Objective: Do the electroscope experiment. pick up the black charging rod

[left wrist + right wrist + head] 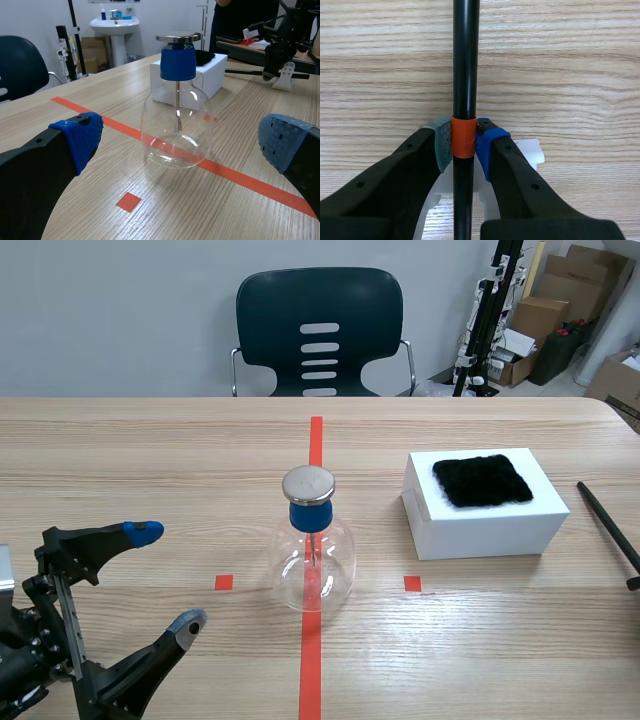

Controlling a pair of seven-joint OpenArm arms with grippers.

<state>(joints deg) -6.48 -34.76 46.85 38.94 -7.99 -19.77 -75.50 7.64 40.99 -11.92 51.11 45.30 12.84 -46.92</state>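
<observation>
Black charging rod (465, 65) lies by the right edge of the bench (150, 440), resting on a white stand (532, 150). Right claw (465, 142) is clamped on the rod's orange band (463, 137), one pad each side.

Judgement: lift straight up and keep the rod level so it clears the stand without snagging.

Left claw (167, 575) is apart at the near-left corner, glass flask (313, 560) ahead.

Not visible: the rod's ends in the right wrist view, most of the stand, and how firm the grip is.

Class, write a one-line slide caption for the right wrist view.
Right claw shut on the black rod at its orange band, over the table.
</observation>
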